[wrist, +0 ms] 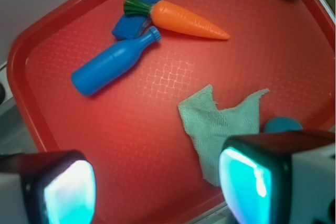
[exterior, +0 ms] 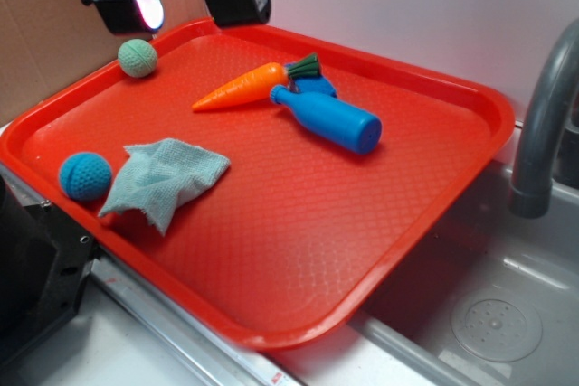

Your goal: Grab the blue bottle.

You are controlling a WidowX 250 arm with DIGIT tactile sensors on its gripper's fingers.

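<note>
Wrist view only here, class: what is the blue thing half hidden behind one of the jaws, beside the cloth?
Observer: A blue knitted ball, lying on the tray beside the cloth.
Operator: What lies past the tray's edge?
Observer: A sink with a grey faucet, on the blue bottle side.
Operator: Where does the gripper hang?
Observer: The gripper hangs above the tray's front part near the cloth, away from the blue bottle.
</note>
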